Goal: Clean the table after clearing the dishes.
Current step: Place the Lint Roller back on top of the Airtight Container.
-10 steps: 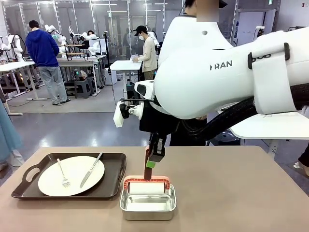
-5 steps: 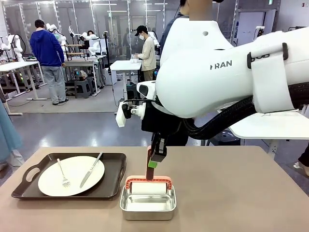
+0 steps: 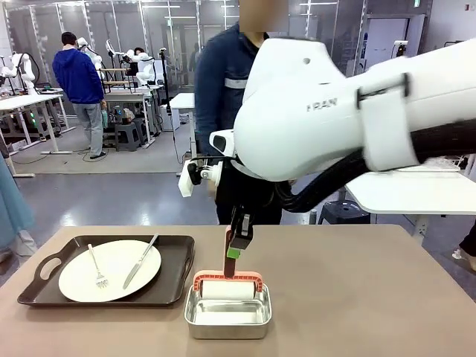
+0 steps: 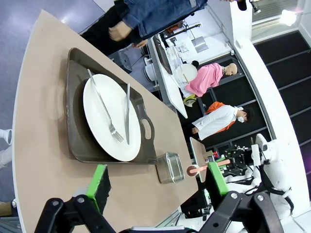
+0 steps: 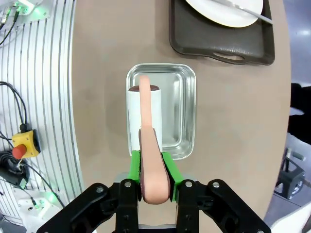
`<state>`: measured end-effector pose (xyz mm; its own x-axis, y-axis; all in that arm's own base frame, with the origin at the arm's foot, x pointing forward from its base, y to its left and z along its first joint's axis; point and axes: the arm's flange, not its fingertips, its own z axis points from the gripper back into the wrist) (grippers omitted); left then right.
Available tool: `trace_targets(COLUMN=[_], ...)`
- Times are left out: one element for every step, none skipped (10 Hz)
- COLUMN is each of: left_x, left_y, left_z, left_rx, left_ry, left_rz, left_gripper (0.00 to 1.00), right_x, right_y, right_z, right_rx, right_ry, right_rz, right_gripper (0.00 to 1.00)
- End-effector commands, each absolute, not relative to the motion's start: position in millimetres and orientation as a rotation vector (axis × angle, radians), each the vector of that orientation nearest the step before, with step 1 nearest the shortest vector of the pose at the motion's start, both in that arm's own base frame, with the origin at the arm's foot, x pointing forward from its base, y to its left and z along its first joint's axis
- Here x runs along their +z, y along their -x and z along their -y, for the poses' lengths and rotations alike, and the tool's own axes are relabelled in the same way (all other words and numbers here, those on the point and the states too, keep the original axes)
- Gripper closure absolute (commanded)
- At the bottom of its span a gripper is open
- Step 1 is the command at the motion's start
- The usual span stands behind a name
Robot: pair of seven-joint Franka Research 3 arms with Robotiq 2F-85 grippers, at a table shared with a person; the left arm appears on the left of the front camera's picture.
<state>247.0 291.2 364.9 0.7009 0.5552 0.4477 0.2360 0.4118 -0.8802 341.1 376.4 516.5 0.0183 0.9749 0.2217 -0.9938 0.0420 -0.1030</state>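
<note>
We're seeing the right gripper (image 5: 154, 170) pinching the handle of the roller (image 5: 135, 121), sitting in the steel pan (image 3: 192, 316) beside the tray (image 3: 177, 256) with the plate (image 3: 111, 277) at the left of the table (image 3: 357, 297); left gripper (image 4: 158, 179) hanging spread; person (image 3: 223, 89) standing opposite.

Right arm (image 3: 335, 111): my shell is glossy white and rounded, with grey lettering "RAN" on the side. A white band wraps one link, and a thick black ribbed hose (image 3: 327, 186) runs beneath it.

Right gripper (image 5: 151, 167): my fingers are black linkages with bright green pads (image 5: 134, 165) and small silver screws at the joints.

Left gripper (image 4: 158, 180): I note the same black links and green pads (image 4: 99, 182).
</note>
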Motion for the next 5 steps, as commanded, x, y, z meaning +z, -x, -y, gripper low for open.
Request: trace_targets(left_x=[365.7,365.7,365.7,365.7,365.7], left_y=[-245.3,-245.3,-245.3,-245.3,-245.3], left_z=[-291.7,-291.7,-291.7,-291.7,-291.7], left_rx=[0.227,0.227,0.227,0.227,0.227], left_ry=[1.161,1.161,1.161,1.161,1.161], left_rz=[0.816,0.816,0.816,0.816,0.816], left_gripper=[0.0,0.0,0.0,0.0,0.0], right_x=[510.2,504.5,497.1,491.1,483.3], right_y=[-367.2,-378.8,-394.0,-407.1,-421.9], right_z=[-395.4,-400.2,-403.9,-406.8,-409.6], right_rx=[1.512,1.511,1.515,1.516,1.514], right_ry=[-0.063,-0.088,-0.091,-0.105,-0.138], right_rz=[0.211,0.196,0.157,0.126,0.087], right_gripper=[0.78,0.78,0.78,0.78,0.78])
